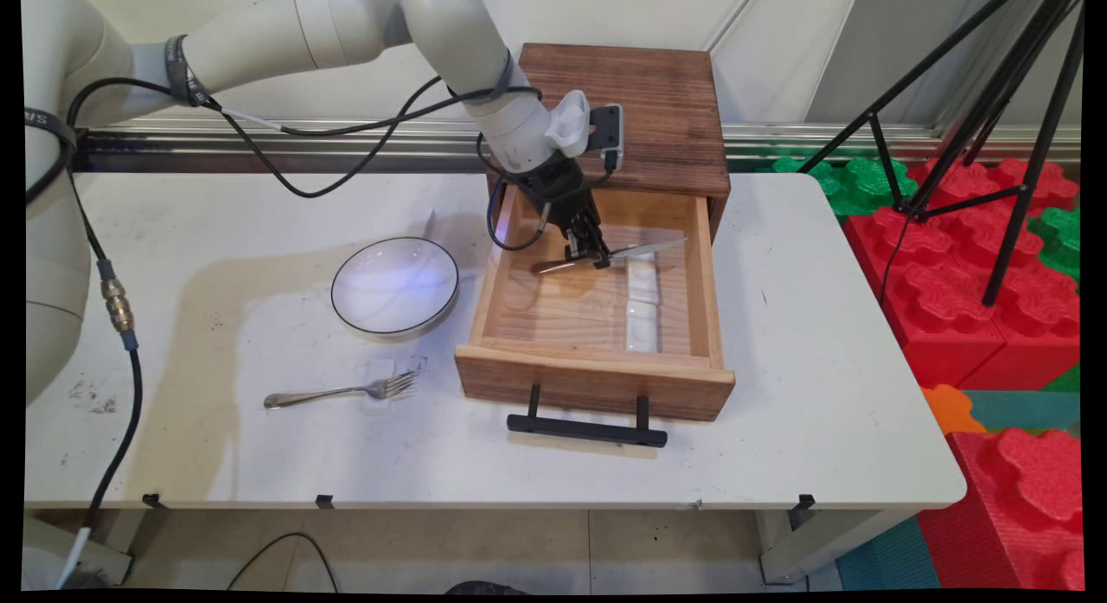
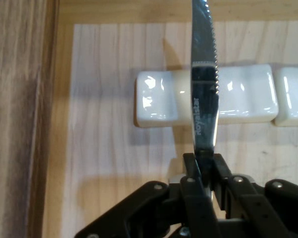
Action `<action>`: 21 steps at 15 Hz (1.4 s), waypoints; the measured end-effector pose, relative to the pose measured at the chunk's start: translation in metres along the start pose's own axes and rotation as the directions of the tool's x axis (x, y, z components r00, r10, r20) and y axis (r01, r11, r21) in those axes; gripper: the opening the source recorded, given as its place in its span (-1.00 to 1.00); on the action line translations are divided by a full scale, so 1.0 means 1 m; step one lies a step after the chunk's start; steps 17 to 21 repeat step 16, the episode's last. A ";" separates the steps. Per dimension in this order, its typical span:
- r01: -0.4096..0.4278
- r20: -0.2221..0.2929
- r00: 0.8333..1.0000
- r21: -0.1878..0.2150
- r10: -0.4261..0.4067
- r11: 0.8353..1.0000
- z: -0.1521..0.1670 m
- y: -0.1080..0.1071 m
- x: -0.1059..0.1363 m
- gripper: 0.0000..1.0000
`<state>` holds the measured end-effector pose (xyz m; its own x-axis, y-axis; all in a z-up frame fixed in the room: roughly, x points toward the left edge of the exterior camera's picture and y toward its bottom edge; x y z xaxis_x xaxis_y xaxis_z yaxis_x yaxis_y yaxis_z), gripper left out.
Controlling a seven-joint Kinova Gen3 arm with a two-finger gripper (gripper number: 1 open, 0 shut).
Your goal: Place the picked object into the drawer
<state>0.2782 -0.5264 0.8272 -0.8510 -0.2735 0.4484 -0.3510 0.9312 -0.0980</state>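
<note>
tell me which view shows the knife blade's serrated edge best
The hand view: the knife fills the middle, its teeth plain, crossing a white rest, clamped in the gripper. The main view shows the knife whole above the drawer, teeth too small to see.

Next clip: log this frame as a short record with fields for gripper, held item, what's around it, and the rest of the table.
gripper: gripper shut on a knife, inside the open drawer
held item: serrated blade crosses above a white rest
drawer: pulled out of the wooden cabinet; black handle at front; white rests in a row
table: white plate left of drawer; fork nearer the front edge
</note>
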 end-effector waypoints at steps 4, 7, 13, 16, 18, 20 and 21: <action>-0.003 0.011 1.000 -0.002 0.003 1.000 0.009 -0.002 -0.004 -1.00; -0.004 0.019 1.000 -0.004 0.004 1.000 0.014 -0.002 -0.008 -1.00; -0.004 0.022 1.000 -0.005 0.004 1.000 0.021 -0.002 -0.009 1.00; -0.003 0.023 1.000 0.004 0.003 1.000 0.019 -0.002 -0.010 1.00; -0.003 0.023 1.000 0.004 0.003 1.000 0.019 -0.002 -0.010 1.00; -0.003 0.023 1.000 0.004 0.003 1.000 0.019 -0.002 -0.010 1.00; -0.003 0.023 1.000 0.004 0.003 1.000 0.019 -0.002 -0.010 1.00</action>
